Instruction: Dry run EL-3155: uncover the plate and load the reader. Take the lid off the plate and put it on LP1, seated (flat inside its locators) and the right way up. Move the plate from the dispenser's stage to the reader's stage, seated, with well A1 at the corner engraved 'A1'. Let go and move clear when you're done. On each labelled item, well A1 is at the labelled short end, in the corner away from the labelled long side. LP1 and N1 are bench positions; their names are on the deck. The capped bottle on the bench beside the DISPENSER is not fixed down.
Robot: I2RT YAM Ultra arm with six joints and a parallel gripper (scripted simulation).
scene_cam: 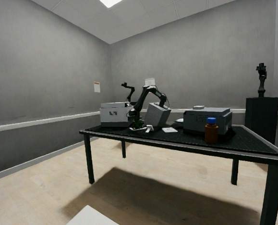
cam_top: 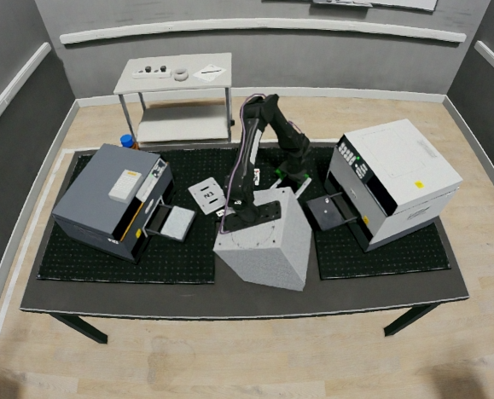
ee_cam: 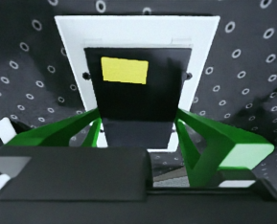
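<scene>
My gripper (cam_top: 293, 175) (scene_cam: 137, 124) (ee_cam: 137, 111) is shut on a dark lid (ee_cam: 142, 102) with a yellow label, held level. It hangs low over a white frame-like board (ee_cam: 203, 33), apparently LP1; whether the lid touches it cannot be told. The fingers span the lid's sides. The light-coloured plate (cam_top: 177, 222) is on the stage of the dark grey dispenser (cam_top: 109, 184) at the left. The reader's dark stage (cam_top: 324, 212) stands out from the white reader (cam_top: 403, 167) and bears no plate. Well A1 cannot be made out.
The N1 board (cam_top: 200, 200) (scene_cam: 171, 131) lies between dispenser and arm. A large grey block (cam_top: 276, 240) (scene_cam: 155, 115) stands at the arm's base. A small white piece (scene_cam: 149, 128) stands near LP1. The blue-capped bottle (cam_top: 126, 141) (scene_cam: 211, 133) stands upright beside the dispenser.
</scene>
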